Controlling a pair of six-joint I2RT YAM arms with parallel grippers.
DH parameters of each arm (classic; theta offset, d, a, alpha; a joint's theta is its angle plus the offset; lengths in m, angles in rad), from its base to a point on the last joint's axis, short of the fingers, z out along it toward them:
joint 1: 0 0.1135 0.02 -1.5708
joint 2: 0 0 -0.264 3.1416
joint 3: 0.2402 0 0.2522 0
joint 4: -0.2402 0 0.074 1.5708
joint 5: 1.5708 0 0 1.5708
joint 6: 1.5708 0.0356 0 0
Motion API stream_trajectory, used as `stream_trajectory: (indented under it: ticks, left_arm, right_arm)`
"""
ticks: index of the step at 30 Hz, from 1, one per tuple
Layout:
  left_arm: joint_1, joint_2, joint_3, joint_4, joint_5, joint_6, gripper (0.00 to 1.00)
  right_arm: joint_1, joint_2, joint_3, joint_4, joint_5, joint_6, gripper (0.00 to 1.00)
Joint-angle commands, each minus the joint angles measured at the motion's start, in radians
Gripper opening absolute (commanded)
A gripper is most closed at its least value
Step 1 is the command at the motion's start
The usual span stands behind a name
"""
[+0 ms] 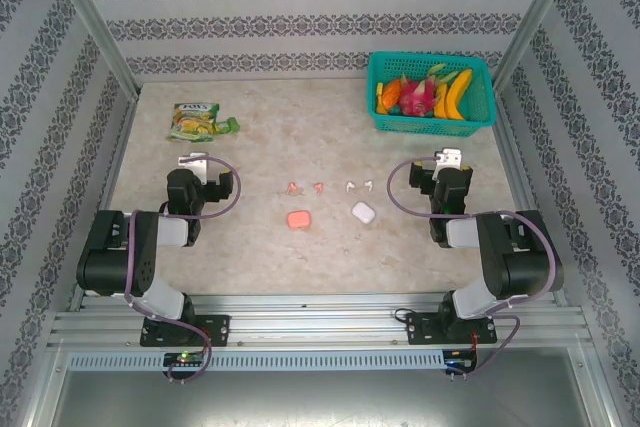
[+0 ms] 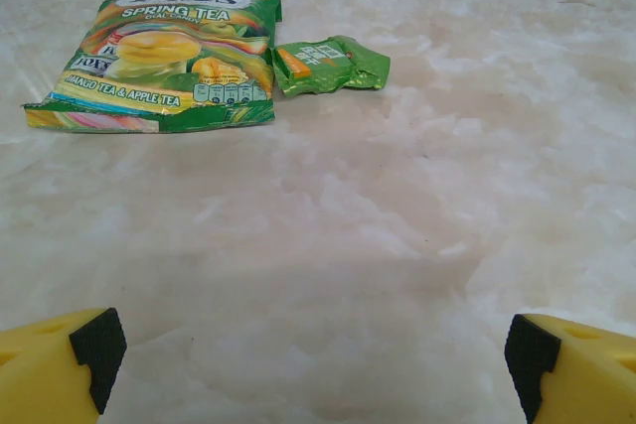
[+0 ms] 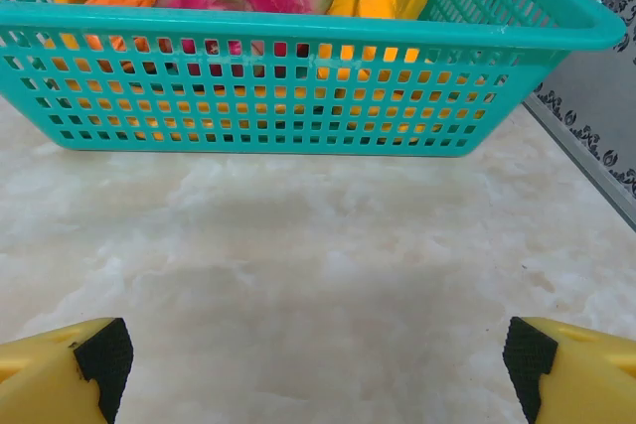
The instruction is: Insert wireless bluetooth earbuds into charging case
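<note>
**A:** Where are the buds? Top view, mid-frame: pink earbuds [image 1: 293, 188] and white earbuds [image 1: 368, 185] in a row, with the pink case [image 1: 297, 218] and white case [image 1: 362, 211] just below them.

**B:** They're probably featherlight, hard and slippery, so I'd pinch the stem. Left gripper [image 1: 193, 160] and right gripper [image 1: 448, 157] gape wide and empty. The basket [image 1: 430, 125] upper right and the tea packet [image 1: 195, 119] upper left aren't blocking anything.

Earbuds [image 1: 318, 186] lie in a row behind two cases [image 1: 297, 218] (basket [image 1: 428, 127] far right).
</note>
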Motion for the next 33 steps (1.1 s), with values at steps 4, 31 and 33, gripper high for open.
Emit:
stream_trajectory:
  ticks: [4,31,33]
  left_arm:
    - [-0.009,0.002,0.012,-0.006,-0.005,-0.015,1.00]
    - [-0.010,-0.009,0.018,-0.022,-0.007,-0.015,1.00]
    - [-0.010,-0.054,0.076,-0.163,-0.024,-0.023,1.00]
  right_arm:
    - [0.005,-0.021,-0.013,0.042,0.008,0.020,0.98]
    - [0.013,-0.065,-0.062,0.077,0.029,0.014,0.98]
    - [0.053,-0.066,-0.090,0.134,0.066,-0.022,0.98]
